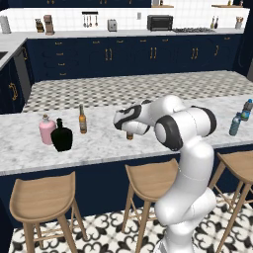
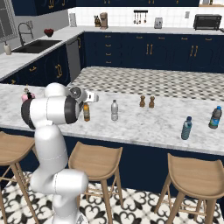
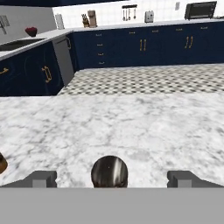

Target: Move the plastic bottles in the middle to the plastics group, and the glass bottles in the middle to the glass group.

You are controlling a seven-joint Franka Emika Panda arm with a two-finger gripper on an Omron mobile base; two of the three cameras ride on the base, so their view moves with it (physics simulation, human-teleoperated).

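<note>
My gripper (image 3: 112,178) is open above the middle of the marble island, and the dark round top of a bottle (image 3: 109,171) shows between its fingertips. In the base views that is the slim brown beer bottle (image 2: 86,112) (image 1: 129,135), standing just under the hand (image 1: 127,120). Right of it stands the small pale grey plastic bottle (image 2: 114,110). At the left end a squat black bottle (image 1: 62,136) stands beside the pink bottle (image 1: 47,129) and another brown beer bottle (image 1: 82,119). Two blue-capped bottles (image 2: 187,128) (image 2: 215,117) stand at the right end.
Two small brown shakers (image 2: 142,101) (image 2: 152,102) stand near the island's far edge. Wooden stools (image 1: 150,179) line the near side below the counter (image 1: 99,148). A small brown shape (image 3: 1,162) sits at the left edge of the hand view.
</note>
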